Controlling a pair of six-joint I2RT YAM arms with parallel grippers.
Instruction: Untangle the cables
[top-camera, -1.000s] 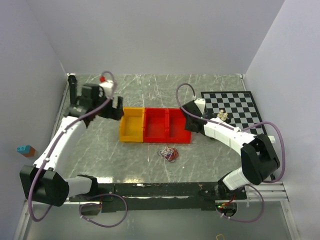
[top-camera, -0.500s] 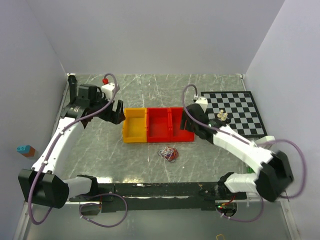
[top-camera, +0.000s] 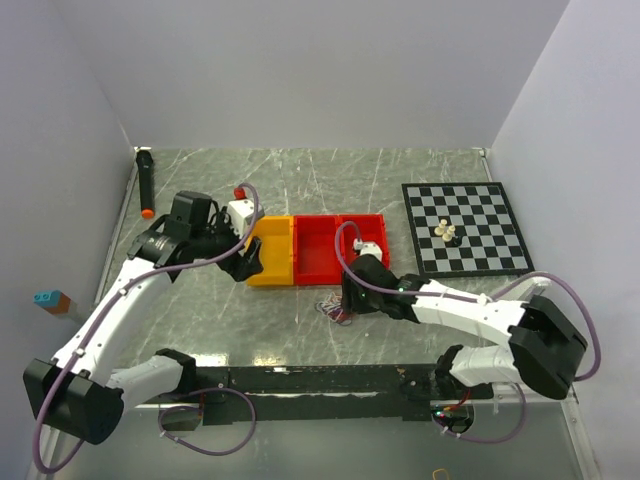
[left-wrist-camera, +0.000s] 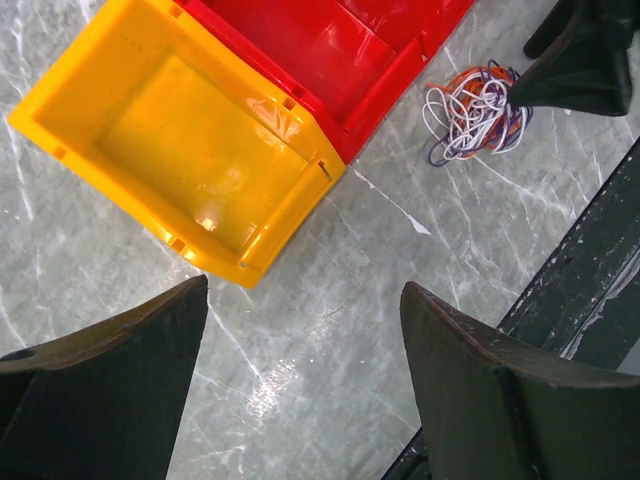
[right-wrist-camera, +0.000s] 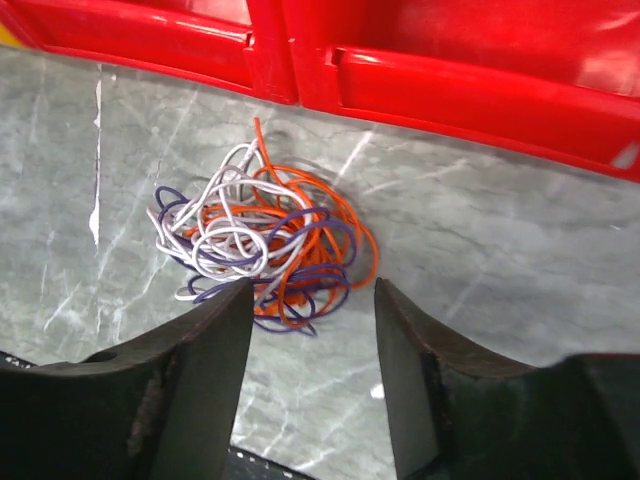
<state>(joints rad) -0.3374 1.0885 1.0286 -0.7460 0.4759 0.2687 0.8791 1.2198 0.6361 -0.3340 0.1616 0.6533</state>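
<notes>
- A black marker (top-camera: 146, 182) with an orange tip lay on the grey marbled worktop (top-camera: 300, 180), well off to the left behind the left jaws.
- The left arm (top-camera: 115, 295) reached forward and bent inward at the wrist. Its jaws stood wide open and held nothing, and its dark fingers (left-wrist-camera: 100, 390) hung over bare worktop.
- The yellow bin (top-camera: 262, 272) sat just ahead of the left jaws, empty in the left wrist view (left-wrist-camera: 70, 100).
- The red bin (top-camera: 318, 275) touched the yellow bin's far side from the left jaws, and in the right wrist view (right-wrist-camera: 450, 90) it ran across just beyond the right jaws.
- The cables (top-camera: 335, 308) lay in one tangled clump of white, orange and purple wire on the worktop, near the red bin's front wall. In the right wrist view the clump (right-wrist-camera: 260, 240) lay right at the open right jaws, nearer one finger (right-wrist-camera: 190, 390); whether they touched was unclear.
- The right arm (top-camera: 470, 310) lay low, stretched leftward along the near edge, its jaws open and empty.
- The chessboard (top-camera: 480, 205) with a few pale pieces (top-camera: 446, 232) lay well behind the right jaws.
</notes>
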